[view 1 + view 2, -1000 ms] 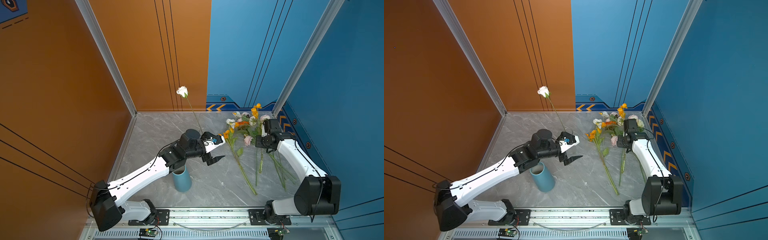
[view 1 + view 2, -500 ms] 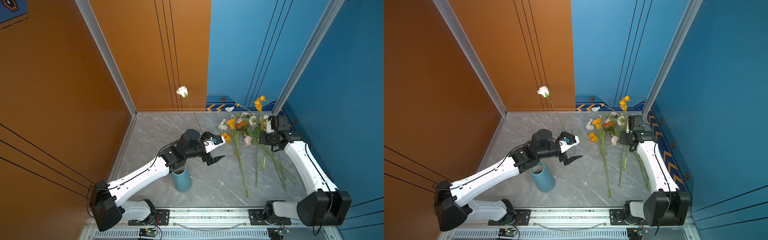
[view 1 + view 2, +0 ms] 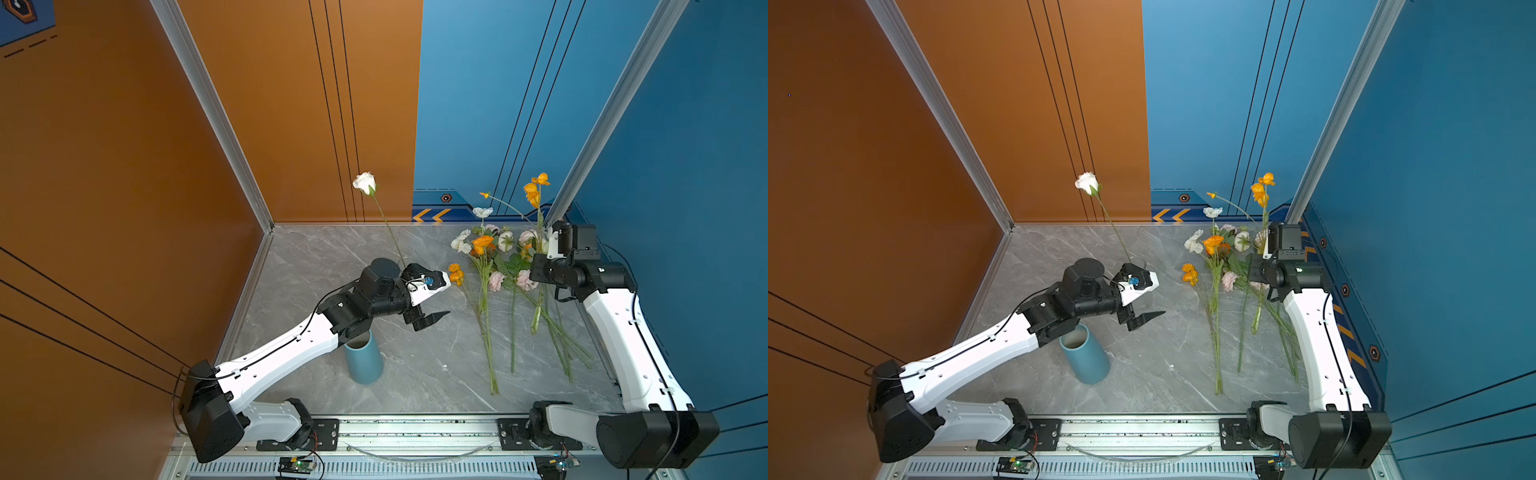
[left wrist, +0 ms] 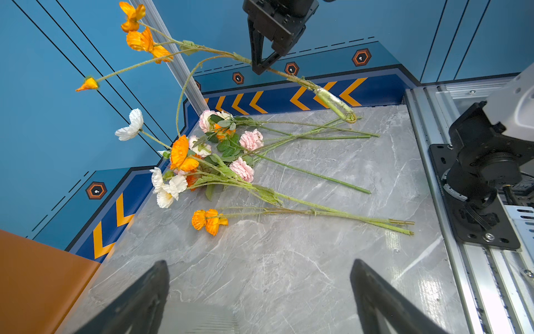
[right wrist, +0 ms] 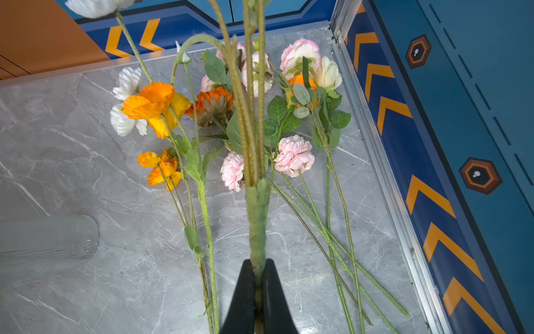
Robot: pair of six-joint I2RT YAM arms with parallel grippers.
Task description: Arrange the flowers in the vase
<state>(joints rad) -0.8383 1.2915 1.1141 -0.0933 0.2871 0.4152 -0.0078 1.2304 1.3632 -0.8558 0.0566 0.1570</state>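
Note:
My right gripper (image 5: 258, 264) is shut on the thick green stem (image 5: 257, 208) of a branched orange-bloomed flower. It holds it lifted above the flowers (image 3: 498, 266) lying in a pile at the table's right. In the left wrist view the right gripper (image 4: 261, 65) grips that stem (image 4: 329, 97) at a tilt, its lower end clear of the table. A blue vase (image 3: 363, 357) stands under my left forearm. A white rose (image 3: 365, 183) stands in a clear ribbed glass (image 3: 1136, 263) behind my left gripper (image 3: 440, 299). That gripper (image 4: 259, 263) is open and holds nothing.
Orange and blue walls (image 3: 478, 104) close in the grey marble table (image 3: 415, 374) at the back and sides. A metal rail (image 3: 415, 428) carrying both arm bases runs along the front edge. Long stems (image 3: 561, 345) fan out toward the right arm's base.
My right gripper has risen from the pile with the orange-bloomed stem, whose blooms now stand higher against the back wall. The left arm and white rose have not moved.

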